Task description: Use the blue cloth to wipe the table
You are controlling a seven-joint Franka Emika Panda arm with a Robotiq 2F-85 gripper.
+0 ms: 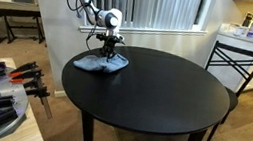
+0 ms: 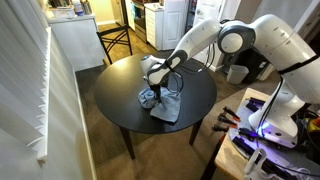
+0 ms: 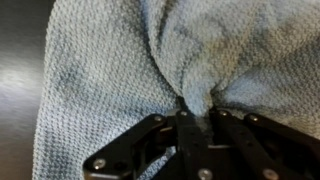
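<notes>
The blue cloth (image 1: 100, 64) lies on the round black table (image 1: 163, 96) near its edge, also seen in an exterior view (image 2: 163, 104). My gripper (image 1: 109, 50) stands over it pointing down, also visible in an exterior view (image 2: 158, 88). In the wrist view the gripper (image 3: 197, 108) is shut on a bunched fold of the blue cloth (image 3: 110, 70), which fills most of the picture, with bare table (image 3: 20, 80) at the left.
A black chair (image 1: 237, 63) stands at the table's far side. A rack with clamps and tools (image 1: 25, 76) sits beside the table. A window with blinds (image 1: 157, 4) is behind the arm. Kitchen cabinets (image 2: 75, 40) are nearby.
</notes>
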